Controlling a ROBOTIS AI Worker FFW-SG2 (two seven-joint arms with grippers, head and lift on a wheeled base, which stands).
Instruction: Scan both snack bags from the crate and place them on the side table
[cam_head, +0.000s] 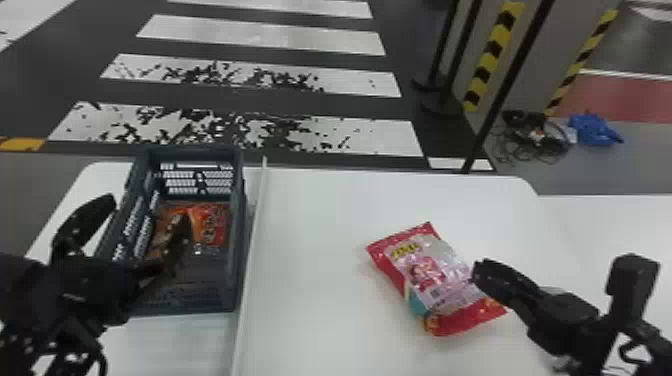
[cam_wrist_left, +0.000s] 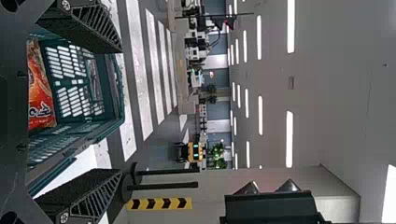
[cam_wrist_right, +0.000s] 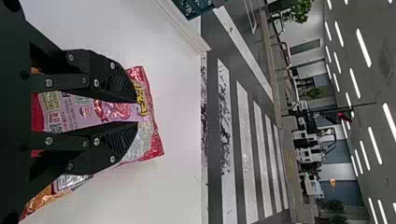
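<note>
Over the grey crate (cam_head: 239, 260), my left gripper (cam_head: 146, 212) has its fingers apart, one outside the left wall and one above the inside. An orange-red snack bag (cam_head: 212, 222) lies in the crate. In the left wrist view, the left gripper (cam_wrist_left: 119, 109) is open and empty, with the orange bag (cam_wrist_left: 39, 91) past its palm. A pink and red snack bag (cam_head: 425, 272) lies on the white table. At its right edge is my right gripper (cam_head: 477, 272). In the right wrist view, the right gripper (cam_wrist_right: 137, 112) is slightly open above the pink bag (cam_wrist_right: 152, 135), which spreads flat under both fingers.
A thin white raised divider (cam_head: 257, 215) runs between crate and pink bag. Another white surface (cam_head: 615, 225) adjoins at the right. An orange and silver end of the pink bag shows in the right wrist view. Black posts (cam_head: 505, 90) stand beyond the table.
</note>
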